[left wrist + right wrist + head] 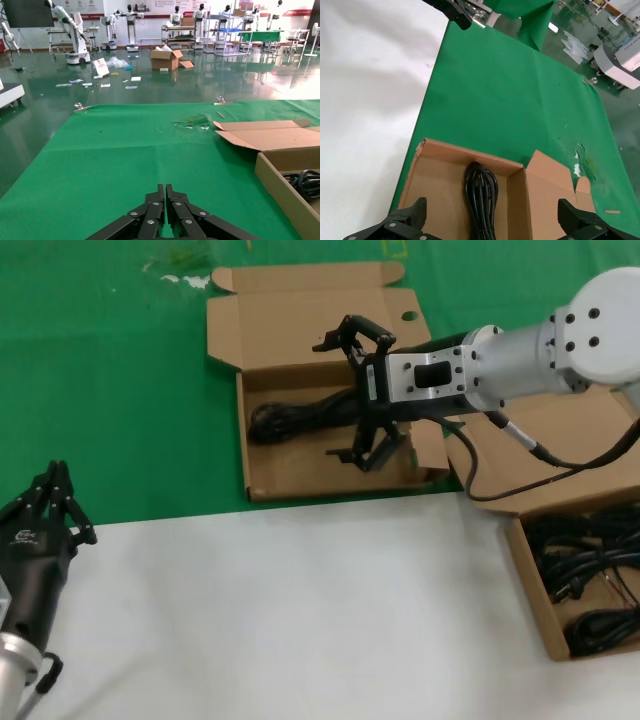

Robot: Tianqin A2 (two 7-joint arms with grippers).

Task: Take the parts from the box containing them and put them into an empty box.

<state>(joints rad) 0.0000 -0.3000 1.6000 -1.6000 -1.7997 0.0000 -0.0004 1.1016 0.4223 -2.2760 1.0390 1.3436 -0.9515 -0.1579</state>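
Fingers of my right gripper [364, 395] are spread wide and hold nothing; they hang over the box with the round hole in its lid [262, 335], one finger pair toward the lid side, the other toward the near wall. Below the gap lies one black cable [300, 417], a long tied bundle of glossy loops stretched along the box floor; my right wrist view shows it [481, 197] running lengthwise between the two spread finger pairs, apart from both. That box sits on the green cloth [110, 390], lid folded back, side flap open toward my right.

My left gripper [57, 502] rests at the near left over the edge of the white sheet [280, 610], fingers pressed together, nothing between them.

At my far right stands the second cardboard box [530, 585], partly behind my right arm. Several more black cables [590, 560] lie tangled in it, with plugs showing among the loops.
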